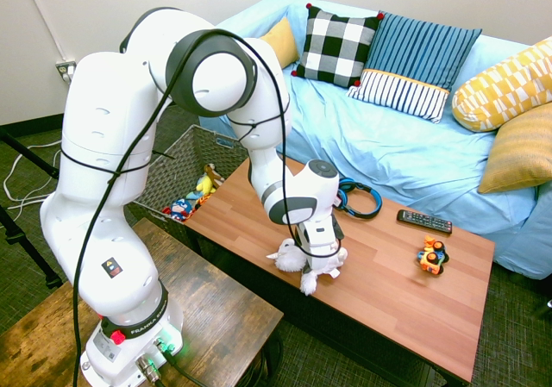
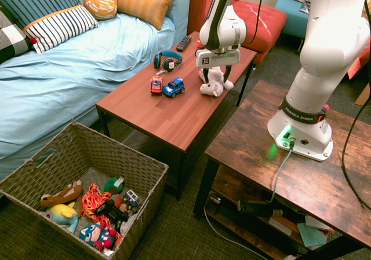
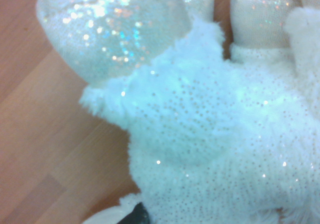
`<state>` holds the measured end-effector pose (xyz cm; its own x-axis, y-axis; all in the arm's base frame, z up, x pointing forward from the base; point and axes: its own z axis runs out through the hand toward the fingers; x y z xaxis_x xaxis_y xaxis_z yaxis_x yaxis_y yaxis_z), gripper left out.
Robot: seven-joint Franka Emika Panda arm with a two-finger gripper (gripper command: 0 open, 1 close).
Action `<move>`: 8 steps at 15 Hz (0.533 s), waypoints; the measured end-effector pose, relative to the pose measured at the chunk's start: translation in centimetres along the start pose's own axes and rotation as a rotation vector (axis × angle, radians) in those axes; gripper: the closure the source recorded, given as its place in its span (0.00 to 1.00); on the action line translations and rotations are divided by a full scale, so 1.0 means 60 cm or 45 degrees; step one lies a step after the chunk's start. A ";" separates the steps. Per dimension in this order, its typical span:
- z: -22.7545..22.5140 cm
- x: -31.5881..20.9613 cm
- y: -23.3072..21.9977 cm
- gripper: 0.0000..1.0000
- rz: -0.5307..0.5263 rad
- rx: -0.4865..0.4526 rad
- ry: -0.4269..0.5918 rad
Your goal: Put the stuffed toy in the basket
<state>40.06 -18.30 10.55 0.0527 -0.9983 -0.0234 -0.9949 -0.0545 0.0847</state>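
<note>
- Basket, woven, slanted walls: near left in the second exterior view, whose left, right, near and far serve throughout. Mixed toys inside; wide mouth, suited to receiving a floppy item.
- Surface, wood-grained, right of the basket and farther off.
- Toy cars, two: one blue, one red, left of the stuffed toy.
- Stuffed toy, white plush: lying on the surface by its right-hand edge, outside the basket. Fluffy body; limbs partly in smoother, glittery cloth. Judged light, soft and unbreakable; likely to squash under pressure and sag when raised. Glittery parts may slip more than fur. Best hold: deep across the thick of the body, closing until the stuffing is well compressed; a pinch of fur or one limb would let it swing or drop.
- Fingers: spread wide, lowered about the toy's body, one to either side; no grip taken.
- Headphones, blue and black: farther back, beyond the cars.
- Remote, dark: far end of the surface.
</note>
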 end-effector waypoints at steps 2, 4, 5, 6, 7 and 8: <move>0.003 -0.002 -0.001 1.00 -0.013 0.014 -0.006; 0.007 -0.007 -0.002 1.00 -0.024 0.028 -0.013; 0.008 -0.009 -0.003 1.00 -0.031 0.033 -0.016; 0.008 -0.010 -0.003 1.00 -0.039 0.038 -0.021; 0.009 -0.011 -0.004 1.00 -0.045 0.043 -0.025; 0.009 -0.011 -0.004 1.00 -0.051 0.049 -0.030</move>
<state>40.24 -17.60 10.00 0.0913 -0.9946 -0.0494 -0.9946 -0.0936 0.0450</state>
